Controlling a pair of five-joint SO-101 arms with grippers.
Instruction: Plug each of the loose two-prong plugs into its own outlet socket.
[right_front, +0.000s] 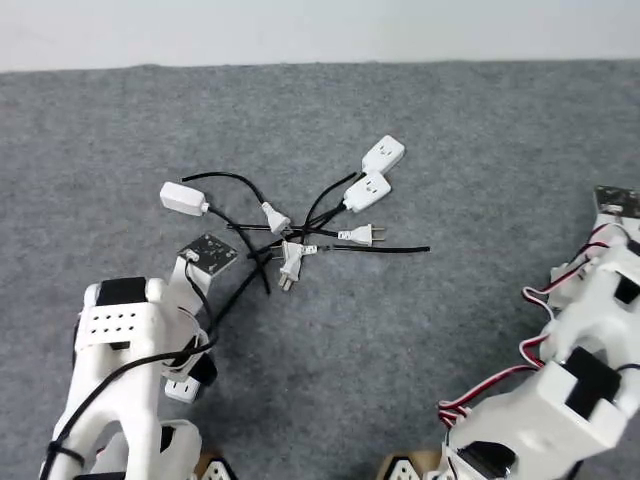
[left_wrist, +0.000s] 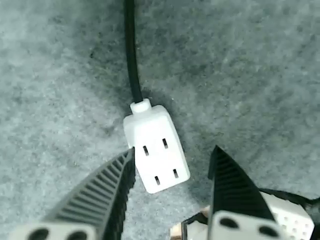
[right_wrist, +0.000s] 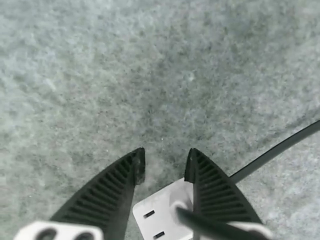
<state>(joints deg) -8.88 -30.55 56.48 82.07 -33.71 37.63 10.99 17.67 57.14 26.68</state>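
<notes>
High view gives us much of the grey carpet (right_front: 470, 120). Four plugs lie unplugged among tangled black cords (right_front: 240, 185) near its middle: the left plug (right_front: 275, 217), the lower plug (right_front: 291, 266), the right plug (right_front: 362, 235) and one partly under the lower plug. Past them sit an upper outlet (right_front: 383, 154) and, just beside it, a second outlet (right_front: 366, 191), with a lone outlet (right_front: 181, 197) off to the left. From the left wrist view we learn what lies beneath the left arm (right_front: 120, 340). The left gripper (left_wrist: 173, 150) is released, its fingers (left_wrist: 107, 195) spread to either side of a fourth outlet (left_wrist: 156, 155). That outlet lies flat on the carpet, both pairs of slots facing up, and its own cord (left_wrist: 131, 50) runs away from the gripper. From the right wrist view we add a fifth outlet (right_wrist: 160, 212) sitting within the right gripper (right_wrist: 165, 154), close to its base, with a thin cord (right_wrist: 280, 147) crossing the carpet beside it. We cannot tell whether that gripper grasps the outlet.
</notes>
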